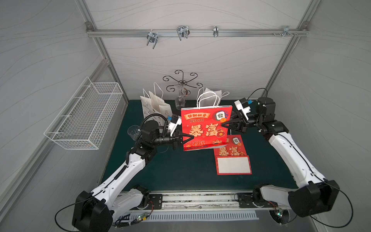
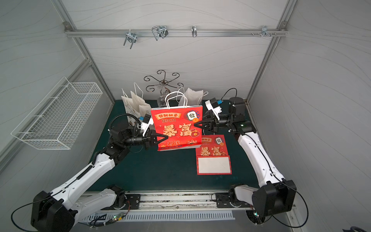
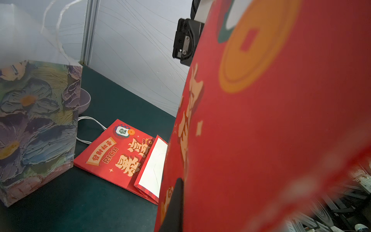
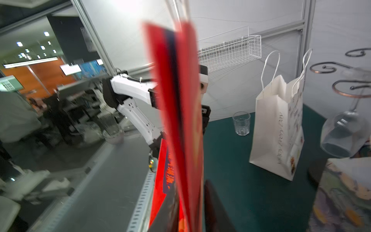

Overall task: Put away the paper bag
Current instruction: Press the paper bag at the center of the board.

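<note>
A red paper bag (image 1: 204, 128) (image 2: 176, 128) with gold characters and white rope handles is held up in the air, upright and flattened, over the middle of the green table. My left gripper (image 1: 191, 138) (image 2: 165, 138) is shut on its lower left edge. In the left wrist view the bag (image 3: 261, 120) fills most of the frame, with one black finger (image 3: 174, 200) against it. My right gripper (image 1: 222, 124) (image 2: 195, 125) is part open around the bag's right edge at mid height. The right wrist view shows the bag's edge (image 4: 180, 100) between both fingers (image 4: 214, 206), not yet pinched.
A second red bag (image 1: 230, 152) lies flat on the table by the held one. White bags (image 1: 154, 104), a floral bag (image 3: 36, 124), a tumbler (image 1: 133, 131) and a scroll stand (image 1: 180, 84) with a hanging wine glass stand behind. A wire basket (image 1: 84, 118) hangs on the left wall; hooks (image 1: 182, 32) hang from the back rail.
</note>
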Robot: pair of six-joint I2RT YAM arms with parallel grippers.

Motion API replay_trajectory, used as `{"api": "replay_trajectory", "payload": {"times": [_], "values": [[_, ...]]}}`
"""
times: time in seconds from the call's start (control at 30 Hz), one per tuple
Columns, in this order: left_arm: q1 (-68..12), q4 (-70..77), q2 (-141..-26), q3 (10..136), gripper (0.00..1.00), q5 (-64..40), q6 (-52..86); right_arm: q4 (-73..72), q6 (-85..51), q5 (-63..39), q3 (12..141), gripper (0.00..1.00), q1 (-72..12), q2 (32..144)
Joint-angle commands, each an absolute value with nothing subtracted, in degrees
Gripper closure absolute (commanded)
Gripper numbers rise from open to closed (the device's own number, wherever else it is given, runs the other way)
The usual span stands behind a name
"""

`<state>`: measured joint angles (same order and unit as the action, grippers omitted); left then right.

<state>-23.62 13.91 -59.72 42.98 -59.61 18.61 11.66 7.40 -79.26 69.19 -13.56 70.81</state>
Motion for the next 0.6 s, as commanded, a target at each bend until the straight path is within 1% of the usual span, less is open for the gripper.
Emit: {"api": "replay_trajectory", "payload": {"times": [0.0, 0.07, 0.17, 0.2, 0.3, 0.33, 0.37, 0.4, 0.43, 0.5, 0.57], "values": [[-23.38, 12.55, -58.97, 42.76, 1.0, -60.54, 15.86, 8.46, 5.47, -78.2, 70.92, 0.72, -13.89, 70.35], [-23.38, 12.21, -58.97, 42.46, 1.0, -60.53, 15.42, 7.85, 4.78, -78.37, 71.52, 0.76, -13.88, 70.59], [-23.38, 12.05, -58.97, 42.01, 1.0, -60.54, 15.21, 7.17, 3.91, -78.89, 71.98, 0.98, -13.88, 71.16], [-23.37, 12.0, -58.97, 41.91, 1.0, -60.51, 15.22, 6.91, 3.72, -79.0, 71.99, 1.0, -13.89, 71.17], [-23.38, 11.34, -58.97, 41.7, 1.0, -60.45, 14.68, 5.7, 2.76, -78.94, 72.05, 1.0, -13.88, 71.19], [-23.38, 11.09, -58.96, 41.68, 1.0, -60.4, 14.51, 5.38, 2.37, -78.7, 72.12, 0.95, -13.91, 71.15], [-23.38, 10.89, -58.97, 41.71, 1.0, -60.47, 14.36, 5.13, 2.01, -77.99, 72.28, 0.79, -13.97, 71.1], [-23.36, 10.84, -58.93, 41.55, 1.0, -60.35, 14.24, 4.74, 1.79, -77.31, 72.33, 0.71, -13.96, 70.93], [-23.38, 10.73, -58.89, 41.43, 1.0, -60.38, 14.21, 4.18, 1.52, -76.72, 72.33, 0.68, -13.97, 70.69], [-23.38, 10.58, -58.81, 41.33, 1.0, -60.28, 14.06, 3.59, 1.15, -76.29, 72.54, 0.69, -13.96, 70.53], [-23.38, 10.3, -58.8, 41.06, 1.0, -60.24, 13.76, 3.24, 0.65, -76.37, 72.99, 0.78, -13.93, 70.71]]}}
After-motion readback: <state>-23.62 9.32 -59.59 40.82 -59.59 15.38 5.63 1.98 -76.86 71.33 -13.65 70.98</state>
